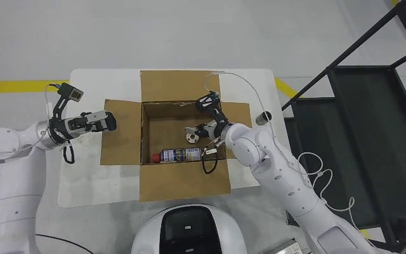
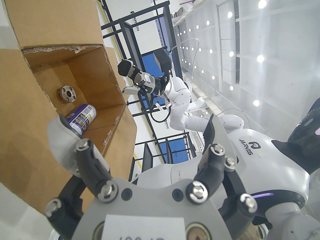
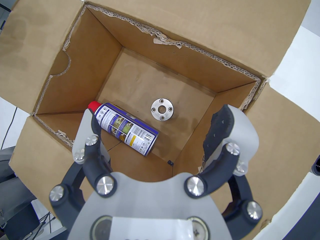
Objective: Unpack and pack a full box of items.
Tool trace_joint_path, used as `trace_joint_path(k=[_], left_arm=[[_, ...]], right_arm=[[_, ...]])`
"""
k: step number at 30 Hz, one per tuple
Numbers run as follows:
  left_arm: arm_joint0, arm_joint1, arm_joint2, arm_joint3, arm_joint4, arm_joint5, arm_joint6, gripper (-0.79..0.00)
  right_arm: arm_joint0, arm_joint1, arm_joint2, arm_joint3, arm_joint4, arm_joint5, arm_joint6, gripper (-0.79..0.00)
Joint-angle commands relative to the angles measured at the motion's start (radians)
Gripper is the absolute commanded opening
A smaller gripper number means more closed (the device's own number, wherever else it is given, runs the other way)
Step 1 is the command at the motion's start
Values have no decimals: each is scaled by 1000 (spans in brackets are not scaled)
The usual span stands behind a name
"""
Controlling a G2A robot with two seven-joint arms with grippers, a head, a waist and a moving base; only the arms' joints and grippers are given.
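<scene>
An open cardboard box (image 1: 181,86) stands mid-table with its flaps folded out. On its floor lie a blue spray can with a red cap (image 1: 181,154) and a round metal flange (image 1: 191,135). My right gripper (image 1: 207,131) hangs open above the box's right half; its wrist view looks down on the can (image 3: 127,128) and the flange (image 3: 162,109) between its empty fingers (image 3: 221,126). My left gripper (image 1: 108,120) is open over the box's left flap, outside the box. Its wrist view looks into the box (image 2: 95,76) at the can (image 2: 81,117) and flange (image 2: 67,93).
A small dark-topped cylinder (image 1: 263,117) stands on the white table (image 1: 95,184) right of the box. A black metal stair frame (image 1: 355,95) rises beyond the table's right edge. A white cable (image 1: 254,89) loops above the right arm.
</scene>
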Motion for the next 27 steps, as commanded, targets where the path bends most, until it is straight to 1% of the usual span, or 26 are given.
trace_joint_path(k=[1, 20, 23, 26, 27], left_arm=[[0, 0, 0, 0, 0, 0, 0, 0], [0, 0, 0, 0, 0, 0, 0, 0], [0, 0, 0, 0, 0, 0, 0, 0], [0, 0, 0, 0, 0, 0, 0, 0], [0, 0, 0, 0, 0, 0, 0, 0]], right_arm=[[0, 0, 0, 0, 0, 0, 0, 0], [-3, 0, -1, 3, 2, 2, -1, 0], [10, -9, -25, 20, 42, 32, 29, 0], [52, -26, -74, 67, 54, 105, 77, 0], [66, -32, -87, 87, 65, 143, 87, 0]])
